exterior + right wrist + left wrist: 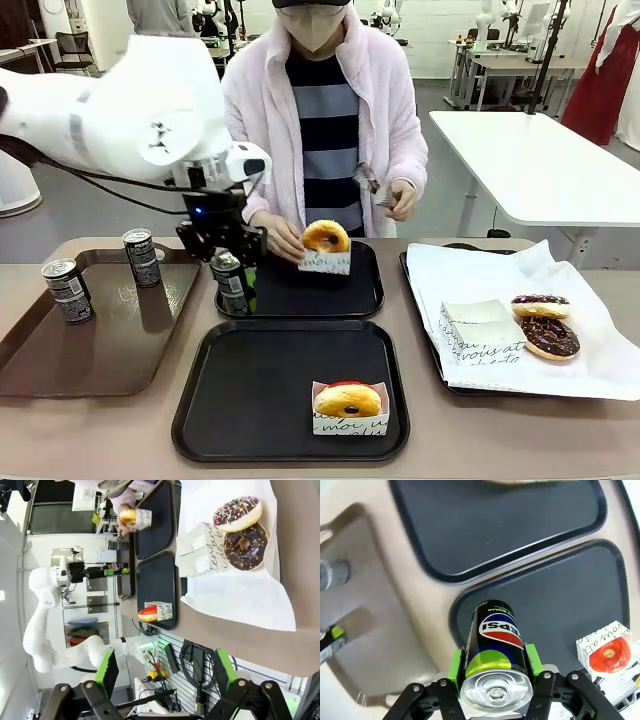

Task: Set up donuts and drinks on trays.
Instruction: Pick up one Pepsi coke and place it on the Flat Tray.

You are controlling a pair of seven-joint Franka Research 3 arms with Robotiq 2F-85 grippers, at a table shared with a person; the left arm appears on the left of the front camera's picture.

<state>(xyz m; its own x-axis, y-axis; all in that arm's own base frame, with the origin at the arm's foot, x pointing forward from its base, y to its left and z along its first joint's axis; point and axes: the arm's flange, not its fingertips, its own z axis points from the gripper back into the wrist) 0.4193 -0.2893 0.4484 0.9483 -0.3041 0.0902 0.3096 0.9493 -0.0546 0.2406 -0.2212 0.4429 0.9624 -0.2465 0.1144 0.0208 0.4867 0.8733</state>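
Left gripper (pixel 494 664) clamped on Pepsi can (pixel 497 630), green pads either side. Can upright at left front corner of far black tray (pixel 350 298); cannot tell if base touches. Person's hand (pixel 281 238) on sleeved donut (pixel 326 238), same tray. Near black tray (pixel 250 400): second sleeved donut (pixel 348 402) at front right. Brown tray (pixel 120 350) at left: near can (pixel 68 290), far can (pixel 142 257), both upright. Right gripper (pixel 166 675) jaws spread, nothing between.
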